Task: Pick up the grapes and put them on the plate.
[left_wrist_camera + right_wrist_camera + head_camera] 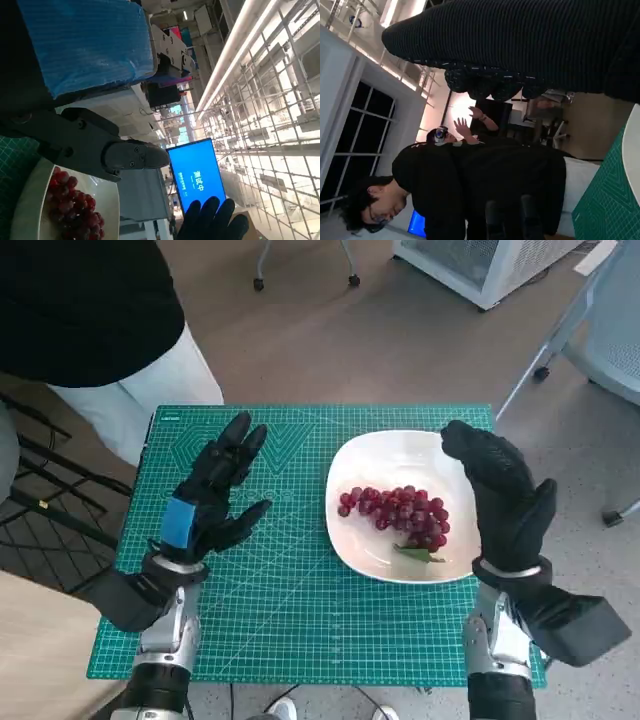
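One bunch of red grapes (397, 514) lies on the white plate (352, 551); likely soft, loose and bruisable, best lifted by its stem. Left hand (212, 498) and right hand (503, 495) hover beside the plate, empty, fingers spread.

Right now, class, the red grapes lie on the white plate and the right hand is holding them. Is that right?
Not quite. The red grapes do lie on the white plate, but the right hand holds nothing: the head view shows it open, raised beside the plate.
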You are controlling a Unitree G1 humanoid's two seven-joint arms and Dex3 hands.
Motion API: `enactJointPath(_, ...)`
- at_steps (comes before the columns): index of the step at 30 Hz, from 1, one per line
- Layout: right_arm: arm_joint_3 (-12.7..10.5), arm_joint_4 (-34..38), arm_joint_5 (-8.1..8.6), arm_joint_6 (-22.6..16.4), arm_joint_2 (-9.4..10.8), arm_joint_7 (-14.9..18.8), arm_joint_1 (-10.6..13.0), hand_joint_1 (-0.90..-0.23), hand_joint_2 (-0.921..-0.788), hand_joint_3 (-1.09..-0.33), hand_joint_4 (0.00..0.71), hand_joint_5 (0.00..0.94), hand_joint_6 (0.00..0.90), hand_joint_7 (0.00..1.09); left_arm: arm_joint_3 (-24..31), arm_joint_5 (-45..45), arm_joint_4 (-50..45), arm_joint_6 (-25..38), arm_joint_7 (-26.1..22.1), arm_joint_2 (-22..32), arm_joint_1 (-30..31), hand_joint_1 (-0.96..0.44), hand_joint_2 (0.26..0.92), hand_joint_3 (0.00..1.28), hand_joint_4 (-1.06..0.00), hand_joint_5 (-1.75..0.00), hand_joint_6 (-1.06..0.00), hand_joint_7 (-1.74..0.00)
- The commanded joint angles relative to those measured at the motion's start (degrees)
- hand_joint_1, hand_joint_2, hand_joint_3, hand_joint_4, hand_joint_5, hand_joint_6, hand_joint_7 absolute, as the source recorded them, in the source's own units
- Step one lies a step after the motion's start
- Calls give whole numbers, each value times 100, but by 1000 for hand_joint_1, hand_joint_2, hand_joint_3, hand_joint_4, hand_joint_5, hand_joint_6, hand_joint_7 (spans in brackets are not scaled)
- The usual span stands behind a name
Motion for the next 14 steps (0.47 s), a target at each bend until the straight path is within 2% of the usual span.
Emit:
enactJointPath(1, 8, 8, -24, 69, 23, -36, 163, -664, -921, -691, 452, 1, 213, 166, -32, -7, -90, 9, 11, -8, 83, -440, 921, 373, -324, -1, -355, -26)
enactJointPath(14, 72, -112, -73, 106, 51, -54, 212, -664, -921, -696, 449, 0, 210, 166, -64, -250, -201, 235, -153, -91, 134, -470, 921, 390, -316, 0, -350, -16)
